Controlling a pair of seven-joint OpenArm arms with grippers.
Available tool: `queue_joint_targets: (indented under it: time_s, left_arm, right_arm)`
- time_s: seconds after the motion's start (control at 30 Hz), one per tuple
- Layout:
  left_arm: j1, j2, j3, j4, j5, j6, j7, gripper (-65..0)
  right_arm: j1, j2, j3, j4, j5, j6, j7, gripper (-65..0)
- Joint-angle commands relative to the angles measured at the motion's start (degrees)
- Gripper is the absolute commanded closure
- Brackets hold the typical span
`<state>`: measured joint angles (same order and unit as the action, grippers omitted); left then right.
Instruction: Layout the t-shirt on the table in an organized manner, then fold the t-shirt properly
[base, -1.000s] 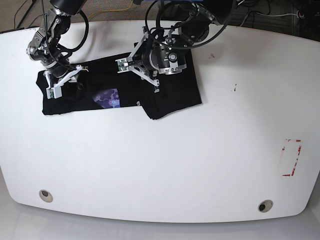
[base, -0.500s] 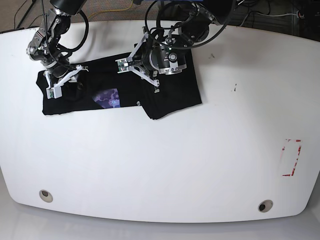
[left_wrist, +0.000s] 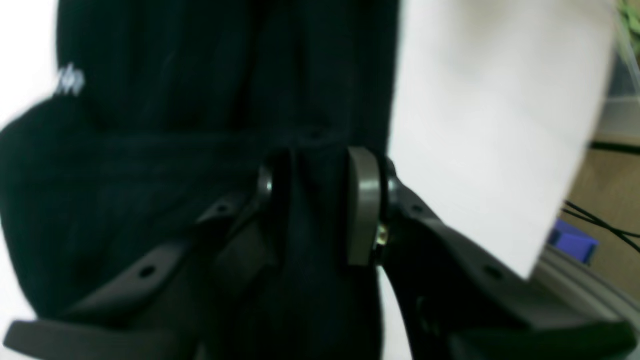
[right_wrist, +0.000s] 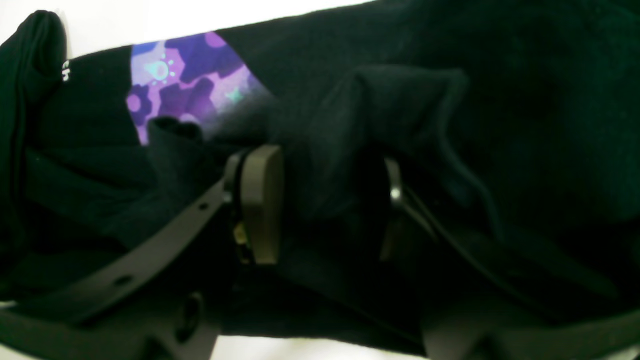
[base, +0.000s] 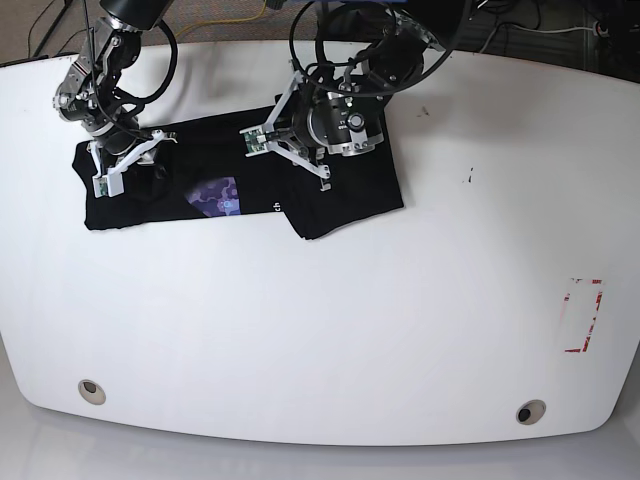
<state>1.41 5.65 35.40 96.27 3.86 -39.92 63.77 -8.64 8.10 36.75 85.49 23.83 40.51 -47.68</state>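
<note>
T-shirt (base: 240, 185): bunched at table's (base: 330, 330) eleven o'clock. Left gripper (left_wrist: 312, 205) and right gripper (right_wrist: 325, 200) each pinch cloth. Step: spreading. Next: draw apart evenly.

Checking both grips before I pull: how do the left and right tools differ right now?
The left tool pinches a plain black fold of the shirt at its edge beside bare table; the right tool pinches a bunched fold near the purple print. Both are shut on fabric.
</note>
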Motion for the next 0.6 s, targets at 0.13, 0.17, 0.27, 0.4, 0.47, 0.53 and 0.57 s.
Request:
queue_joint_targets:
  time_s: [0.13,0.17,0.27,0.4,0.47,0.53,0.57]
  left_arm:
    - [-0.57,0.72,-1.33,2.24,-0.47,-0.03,-0.60,-16.5]
    - [-0.66,0.72,-1.33,2.24,-0.47,-0.03,-0.60,-16.5]
    - [-0.66,0.72,-1.51,2.24,-0.47,-0.03,-0.60,-16.5]
    - [-0.57,0.72,-1.51,2.24,-0.47,-0.03,-0.60,-16.1]
    - [-0.57,0.72,-1.51,2.24,-0.47,-0.03,-0.60,-13.6]
    - [-0.57,0.72,-1.51,2.24,-0.47,-0.03,-0.60,-8.6]
    - [-0.57,0.72,-1.51,2.24,-0.47,-0.03,-0.60,-7.4]
  right_arm:
    - [-0.72,-0.05,-0.14,-0.44,-3.48,-0.51,-4.58,-24.6]
    - [-0.72,-0.05,-0.14,-0.44,-3.48,-0.51,-4.58,-24.6]
    - [-0.63,-0.05,-0.14,-0.44,-3.48,-0.51,-4.58,-24.6]
    - [-0.54,-0.05,-0.14,-0.44,-3.48,-0.51,-4.58,-24.6]
    - [-0.45,-0.05,-0.14,-0.44,-3.48,-0.51,-4.58,-24.6]
    - [-0.45,-0.05,-0.14,-0.44,-3.48,-0.51,-4.58,-24.6]
    - [-0.45,-0.05,-0.14,-0.44,-3.48,-0.51,-4.58,-24.6]
